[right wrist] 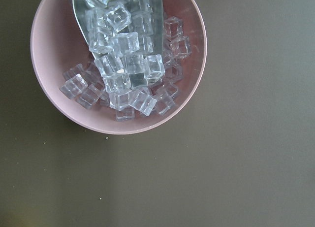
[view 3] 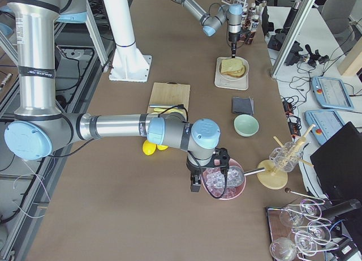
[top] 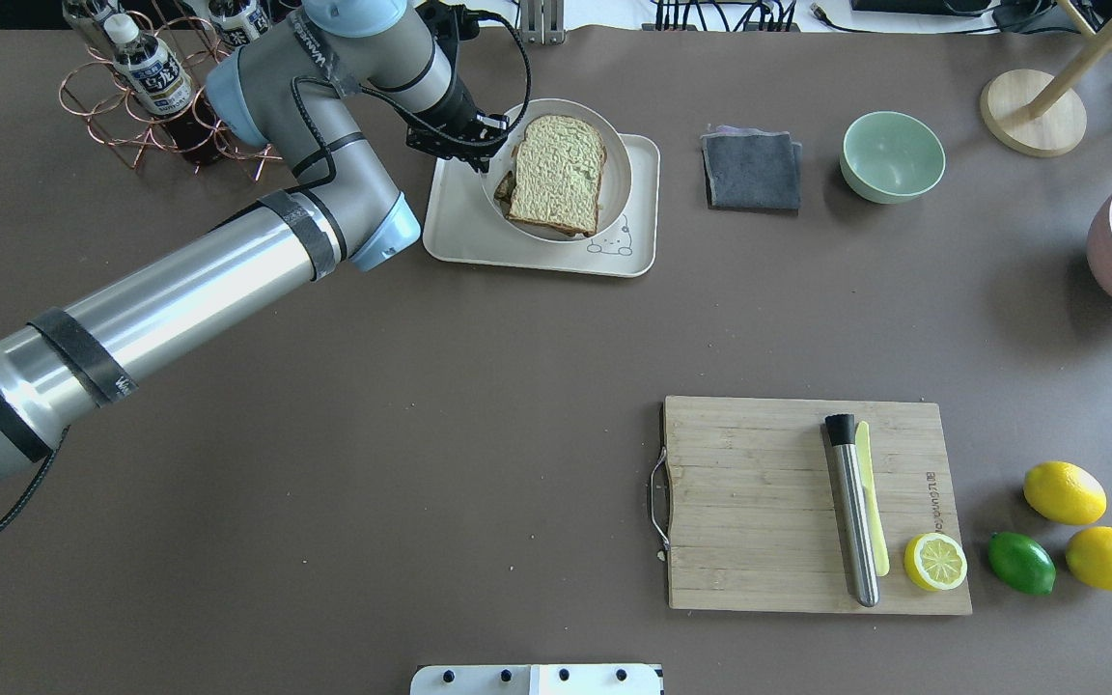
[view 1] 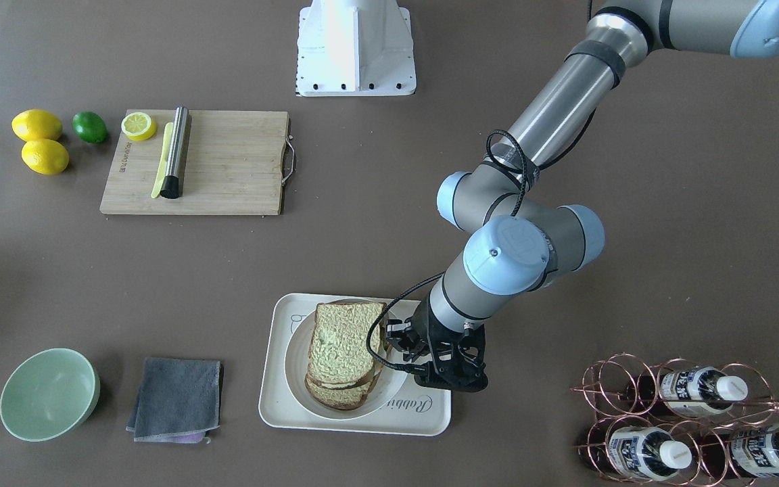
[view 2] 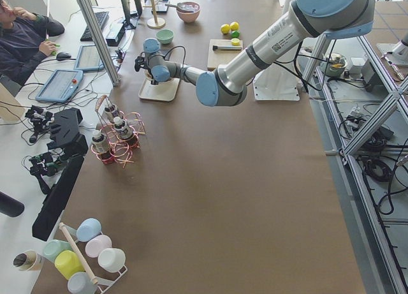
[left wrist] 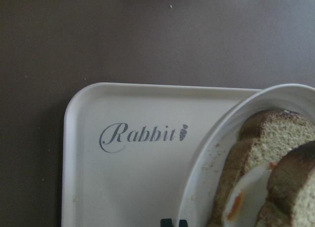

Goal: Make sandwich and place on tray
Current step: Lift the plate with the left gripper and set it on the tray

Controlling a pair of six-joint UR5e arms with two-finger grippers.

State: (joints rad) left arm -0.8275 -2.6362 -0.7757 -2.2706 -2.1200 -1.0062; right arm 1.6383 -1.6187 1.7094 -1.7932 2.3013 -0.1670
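Observation:
The sandwich [view 1: 342,345], two brown-crusted bread slices with a fried egg [left wrist: 246,197] between them, lies in a round white dish [view 1: 289,362]. The dish is held just above the cream tray [view 1: 362,416] with "Rabbit" script. My left gripper [view 1: 393,341] is at the dish's rim on the bottle-rack side. In the left wrist view its tips [left wrist: 172,222] stand close together at the rim [left wrist: 221,128], shut on it. My right gripper [view 3: 195,184] hangs over a pink bowl of ice; it is open.
A copper rack of bottles [view 1: 687,419] stands close beside the left arm. A grey cloth [view 1: 176,399] and a green bowl [view 1: 48,392] lie on the tray's other side. A wooden cutting board [view 1: 227,169] with a steel bar, lemons and a lime lie near the robot's base.

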